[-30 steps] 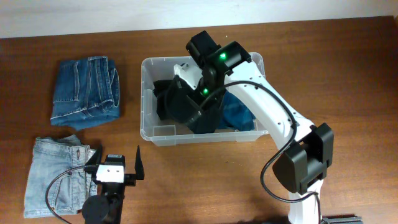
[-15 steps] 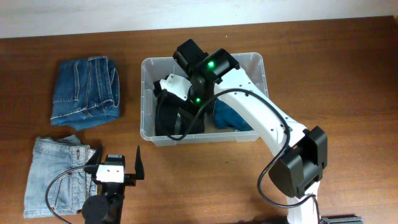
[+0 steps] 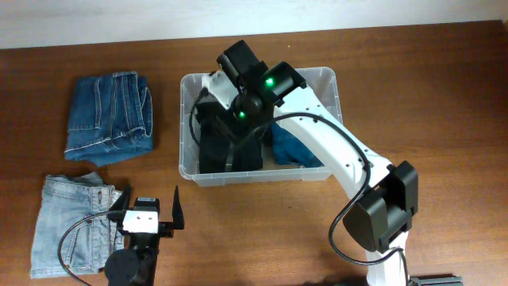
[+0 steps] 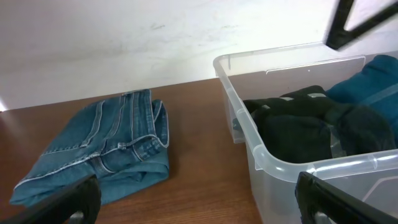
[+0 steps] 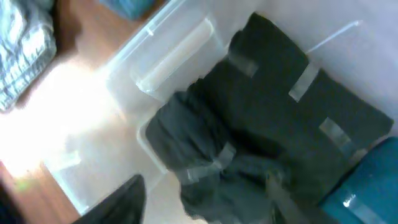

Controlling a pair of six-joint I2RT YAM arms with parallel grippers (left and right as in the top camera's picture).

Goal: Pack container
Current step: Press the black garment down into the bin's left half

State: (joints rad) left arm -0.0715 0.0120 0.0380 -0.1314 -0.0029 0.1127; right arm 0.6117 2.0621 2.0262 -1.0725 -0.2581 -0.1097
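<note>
The container (image 3: pixel 329 171) is a clear bin at the table's middle. A black garment (image 3: pixel 230 147) lies in its left half and a blue garment (image 3: pixel 298 147) in its right half. My right gripper (image 3: pixel 213 94) hangs over the bin's left half. In the right wrist view the right gripper (image 5: pixel 205 205) is open and empty above the black garment (image 5: pixel 280 118), beside the bin's wall (image 5: pixel 168 56). My left gripper (image 3: pixel 147 208) is open and empty at the front left. In the left wrist view it (image 4: pixel 199 211) faces the container (image 4: pixel 298 168).
Folded dark blue jeans (image 3: pixel 107 115) lie left of the bin and also show in the left wrist view (image 4: pixel 106 149). Light blue jeans (image 3: pixel 67 226) lie at the front left, partly under the left arm. A white wall runs along the table's back edge.
My right gripper has moved left and toward the bin's back corner. The black garment, bunched at the bin's middle before, now lies spread in the left half. The left arm has not moved.
</note>
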